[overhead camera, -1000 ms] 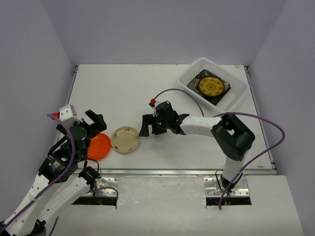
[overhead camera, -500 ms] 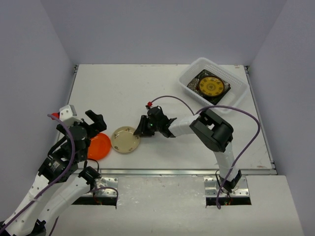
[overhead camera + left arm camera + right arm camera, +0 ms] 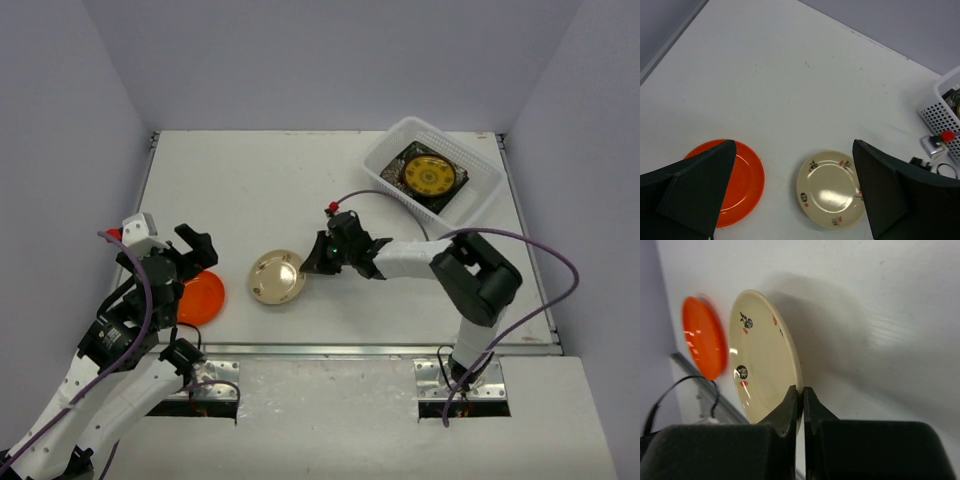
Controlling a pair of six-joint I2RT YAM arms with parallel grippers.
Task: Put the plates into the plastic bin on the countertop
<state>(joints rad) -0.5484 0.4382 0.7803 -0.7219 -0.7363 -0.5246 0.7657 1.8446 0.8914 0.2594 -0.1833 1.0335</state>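
A cream plate (image 3: pixel 277 279) with small dark and red marks sits at the front of the countertop (image 3: pixel 240 190). My right gripper (image 3: pixel 308 266) is shut on its right rim. In the right wrist view the rim of the cream plate (image 3: pixel 760 355) is pinched between the two fingers of the right gripper (image 3: pixel 801 390), and the plate is tilted up off the surface. An orange plate (image 3: pixel 203 297) lies flat to its left, under my left gripper (image 3: pixel 190 255), which is open and holds nothing. The plastic bin (image 3: pixel 385 143) at the back right holds a yellow-patterned dark plate (image 3: pixel 428 176) on top of other plates.
A metal rail (image 3: pixel 350 349) runs along the countertop's front edge. In the left wrist view, the orange plate (image 3: pixel 742 182) and cream plate (image 3: pixel 830 189) lie between the wide-apart fingers of the left gripper (image 3: pixel 793 144), with the bin (image 3: pixel 940 107) at the far right. Grey walls enclose three sides.
My right gripper moved onto the cream plate's rim, closed on it and drew the plate a little to the right, tipping it up. The left arm and orange plate stayed put.
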